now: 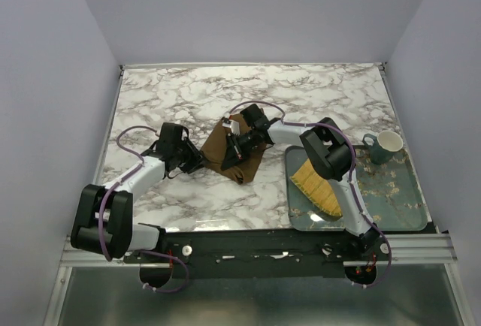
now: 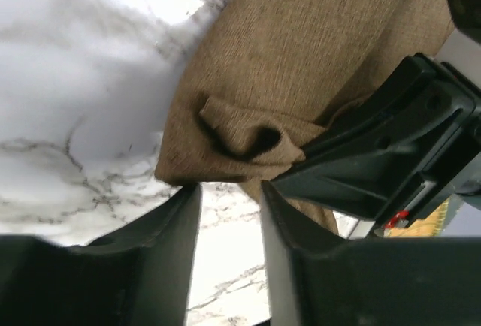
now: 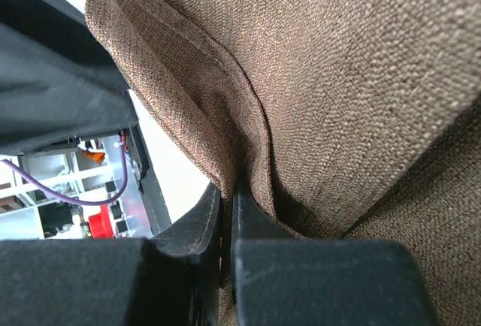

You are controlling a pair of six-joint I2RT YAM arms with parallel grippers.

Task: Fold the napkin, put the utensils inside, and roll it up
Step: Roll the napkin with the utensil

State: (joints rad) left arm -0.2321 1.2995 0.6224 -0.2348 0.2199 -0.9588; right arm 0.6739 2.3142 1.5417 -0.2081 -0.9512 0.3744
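Holds the left gripper (image 2: 229,194) parted and empty just short of a bunched corner of the dark brown napkin (image 1: 219,149), seemingly ready to catch it. Pinches a doubled fold of that cloth tight in the right gripper (image 3: 228,198), apparently to draw it over, mid-table. Leaves the yellow bamboo mat (image 1: 319,187) and mug (image 1: 387,146) on the tray (image 1: 391,194) at right; shows no fork.

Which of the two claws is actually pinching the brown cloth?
The right claw: it is shut on a fold of the napkin. The left claw stands open at its edge, empty.
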